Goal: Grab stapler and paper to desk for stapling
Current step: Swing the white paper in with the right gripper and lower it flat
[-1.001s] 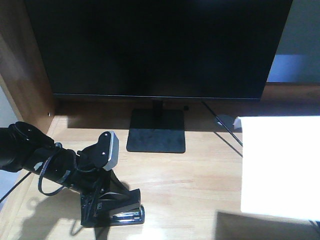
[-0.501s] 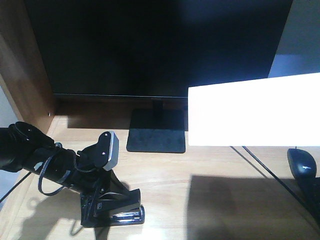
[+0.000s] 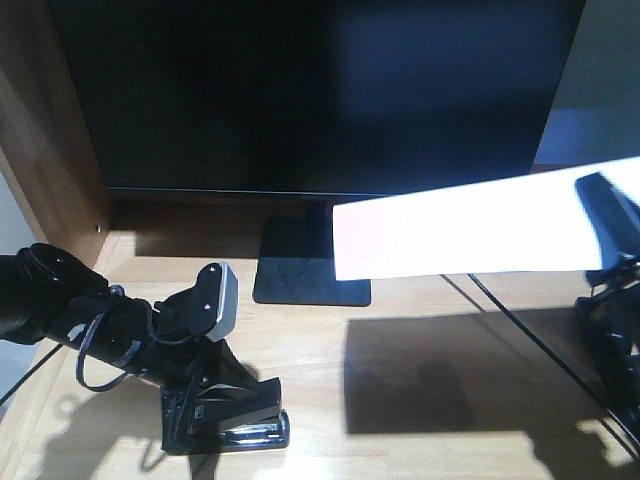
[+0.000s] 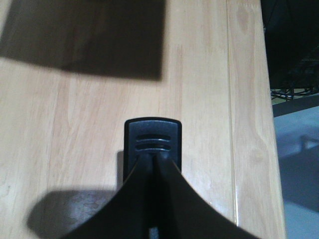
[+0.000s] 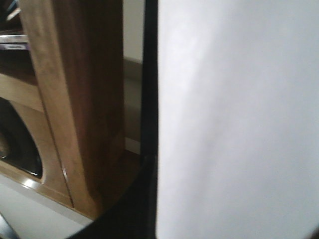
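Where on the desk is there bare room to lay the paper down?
The widest bare patch of desk lies before the monitor stand, between the stapler and the right tool, beneath the held paper. The lower left is crowded by the left tool and stapler; a cable crosses the right side.

The left gripper [image 3: 208, 388] sat low over the near-left part of the desk [image 3: 300, 340], seemingly clamped on the black stapler [image 3: 245, 412], which rested on the wood. At the right edge, the right gripper [image 3: 603, 225] pinched one end of the white paper [image 3: 460, 235]. It held the sheet tilted in the air before the dark monitor [image 3: 320, 90] and its stand [image 3: 312, 262]. The sheet's shadow lay on the desk beneath.
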Controlling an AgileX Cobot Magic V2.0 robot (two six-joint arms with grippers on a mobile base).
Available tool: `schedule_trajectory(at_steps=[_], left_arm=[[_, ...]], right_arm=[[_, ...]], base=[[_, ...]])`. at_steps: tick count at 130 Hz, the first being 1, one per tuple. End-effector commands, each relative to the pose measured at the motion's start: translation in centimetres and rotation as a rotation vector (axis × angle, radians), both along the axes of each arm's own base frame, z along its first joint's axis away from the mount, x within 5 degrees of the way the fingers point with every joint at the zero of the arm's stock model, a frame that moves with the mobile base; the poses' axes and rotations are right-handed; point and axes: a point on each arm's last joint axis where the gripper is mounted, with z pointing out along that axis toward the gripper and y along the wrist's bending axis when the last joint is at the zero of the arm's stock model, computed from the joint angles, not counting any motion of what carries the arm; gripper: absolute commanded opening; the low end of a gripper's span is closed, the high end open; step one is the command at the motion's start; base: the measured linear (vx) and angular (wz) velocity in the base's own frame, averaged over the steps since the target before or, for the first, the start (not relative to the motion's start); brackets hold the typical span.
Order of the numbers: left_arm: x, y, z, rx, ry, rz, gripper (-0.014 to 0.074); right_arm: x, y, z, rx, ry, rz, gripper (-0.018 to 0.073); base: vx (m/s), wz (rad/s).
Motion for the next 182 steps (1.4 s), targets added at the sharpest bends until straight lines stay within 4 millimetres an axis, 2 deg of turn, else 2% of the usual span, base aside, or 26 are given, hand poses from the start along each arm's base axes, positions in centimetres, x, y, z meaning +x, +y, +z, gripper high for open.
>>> schedule_trajectory(at_steps=[1, 15, 35, 52, 84, 115, 133, 167, 182], left_arm=[[0.0, -0.6, 1.9, -0.066, -0.029, -0.002, -0.0006], [0.0, -0.6, 1.9, -0.066, -0.029, -0.002, -0.0006], [0.0, -0.6, 1.9, -0.066, -0.029, -0.002, -0.0006], [0.0, -0.6, 1.9, -0.066, -0.029, -0.002, -0.0006], [0.0, -0.6, 1.9, -0.066, -0.029, -0.002, -0.0006], [0.0, -0.6, 1.9, -0.066, -0.029, -0.002, -0.0006], [0.0, -0.6, 1.9, -0.066, -0.029, -0.002, -0.0006], [0.0, -0.6, 1.9, -0.066, -0.029, -0.002, -0.0006], [0.0, -0.6, 1.9, -0.066, -0.029, -0.002, -0.0006]], right_arm=[[0.2, 0.1, 1.6, 0.051, -0.176, 0.025, -0.0003], [0.9, -0.1, 0.7, 0.033, -0.122, 0.039, -0.0003], [1.8, -2.1, -0.4, -0.028, -0.052, 0.055, -0.0003], [2.5, -3.1, -0.9, -0.133, 0.027, 0.191, -0.0003], [3.8, -2.4, -2.2, -0.294, 0.174, 0.498, -0.0003], [3.1, -1.8, -4.3, -0.414, 0.27, 0.68, -0.0003], [2.4, -0.7, -4.8, -0.469, 0.292, 0.789, -0.0003], [1.0, 3.9, -4.7, -0.501, 0.234, 1.015, -0.0003], [0.5, 5.0, -4.7, -0.517, 0.209, 1.068, -0.0003]], base=[[0.0, 0.0], [0.0, 0.0], [0.0, 0.0], [0.0, 0.0], [0.0, 0.0], [0.0, 0.0], [0.0, 0.0], [0.0, 0.0], [0.0, 0.0]])
